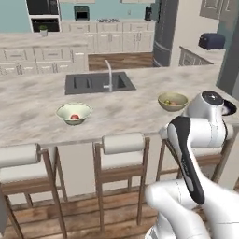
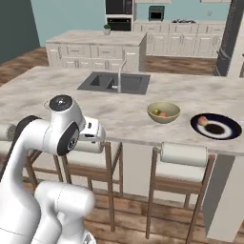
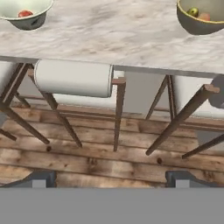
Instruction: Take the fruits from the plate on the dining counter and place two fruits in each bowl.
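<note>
**One Fruit Left on the Plate, Three in the Bowls**

The white arm [image 1: 196,140] is folded low in front of the dining counter [image 1: 37,102], its hand pointing down past the counter's pale edge toward the wooden floor [image 3: 109,157]. In the hand view the gripper [image 3: 112,179] has its two dark tips set far apart near the bottom corners, with nothing between them.

On the marbled counter, the pale whitish-green bowl [image 1: 73,113] sits in front of the sink and holds one red fruit [image 1: 74,116]. The same bowl shows at the top left corner of the hand view, the red fruit inside it. Well to its right, the tan-yellow bowl [image 2: 163,112] holds two fruits side by side: a green one [image 2: 156,112] and a reddish-orange one [image 2: 163,114]. Just beside that bowl, farther right and near the counter's end, lies the dark navy plate [image 2: 224,131] with one reddish-orange fruit [image 2: 203,121] on its left part.

A dark double sink [image 1: 99,82] with a slim upright faucet [image 1: 109,73] is set into the counter behind the bowls. Wooden bar stools with white rolled backrests [image 3: 73,78] stand tucked under the counter's near edge. Across the room, white cabinets and a wall oven [image 1: 43,16] stand against a teal wall.
</note>
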